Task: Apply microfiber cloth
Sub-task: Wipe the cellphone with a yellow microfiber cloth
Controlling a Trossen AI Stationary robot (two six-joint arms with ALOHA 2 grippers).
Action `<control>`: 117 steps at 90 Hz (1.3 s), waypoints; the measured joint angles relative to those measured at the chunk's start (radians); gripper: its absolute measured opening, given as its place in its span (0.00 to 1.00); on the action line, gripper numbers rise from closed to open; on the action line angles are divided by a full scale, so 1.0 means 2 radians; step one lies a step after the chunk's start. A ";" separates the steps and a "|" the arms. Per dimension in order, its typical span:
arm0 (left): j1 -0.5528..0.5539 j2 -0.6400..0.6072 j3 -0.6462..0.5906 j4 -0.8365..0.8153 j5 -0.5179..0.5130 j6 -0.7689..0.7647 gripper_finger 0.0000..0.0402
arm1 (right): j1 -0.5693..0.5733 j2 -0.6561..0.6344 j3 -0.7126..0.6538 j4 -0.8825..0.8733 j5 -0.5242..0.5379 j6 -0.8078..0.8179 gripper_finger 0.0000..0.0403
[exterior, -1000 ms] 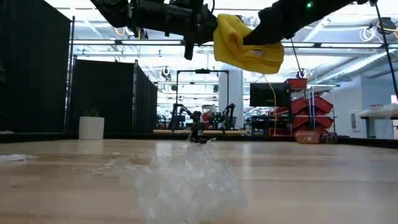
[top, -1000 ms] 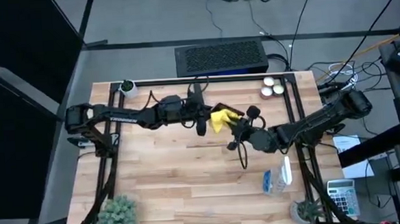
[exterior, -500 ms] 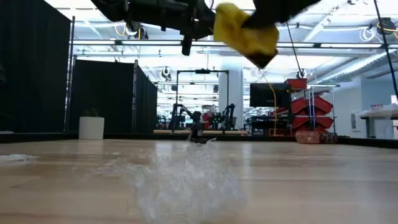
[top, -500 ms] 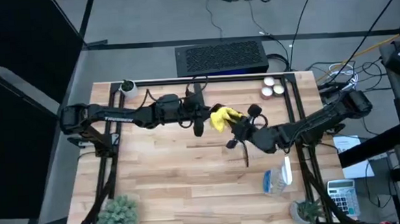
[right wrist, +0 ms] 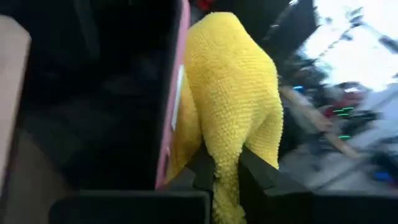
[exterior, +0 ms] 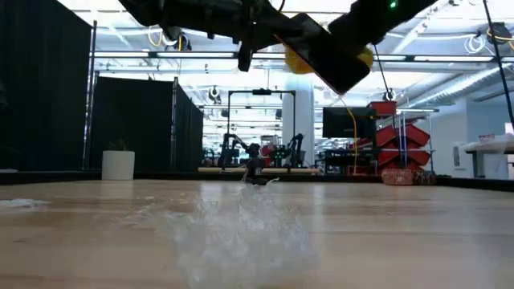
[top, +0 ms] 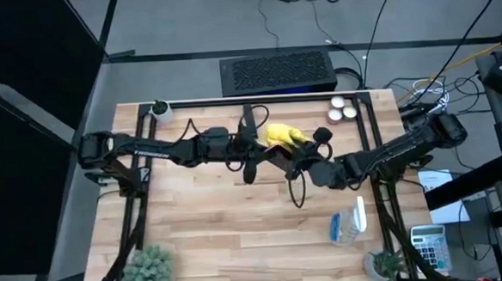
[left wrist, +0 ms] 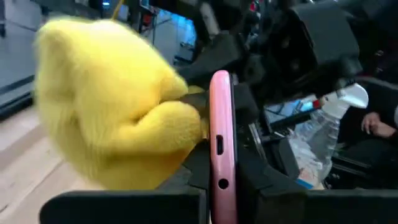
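Clamped on the flat faces of a pink-cased phone, my left gripper holds it up off the table, its thin rim with the charging port facing that wrist's camera. My right gripper is pinched shut on the microfiber cloth, which bulges out in a thick yellow wad above its fingers.

From overhead, both grippers meet near the middle of the wooden table, toward its far side, with the cloth bunched right against the phone. I read this arrangement as one arm presenting the phone steady in the air so the other can rub the cloth across a face; the cloth looks pressed to the phone's side, though I can't tell how firmly.

The cloth has a nubby, looped pile, soft and rounded, folding over itself. The phone is rigid and flat: dark glossy screen, smooth pink case edge. At table height it shows as a dark slab tilted above the wood, a sliver of yellow behind it. A clear spray bottle lies on the table near my right arm, well apart from the work.
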 joint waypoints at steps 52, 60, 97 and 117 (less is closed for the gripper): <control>0.003 0.000 0.000 0.003 -0.026 0.012 0.03 | 0.001 0.059 0.059 0.068 -0.112 -0.005 0.04; 0.001 0.000 0.000 -0.002 -0.036 0.023 0.03 | -0.014 0.070 0.059 0.099 -0.111 -0.028 0.04; -0.001 -0.003 0.000 -0.021 -0.040 0.062 0.03 | -0.022 0.041 0.062 -0.100 -0.100 0.118 0.04; -0.002 -0.005 0.000 -0.016 -0.044 0.066 0.03 | -0.010 0.040 0.058 -0.044 -0.090 0.086 0.04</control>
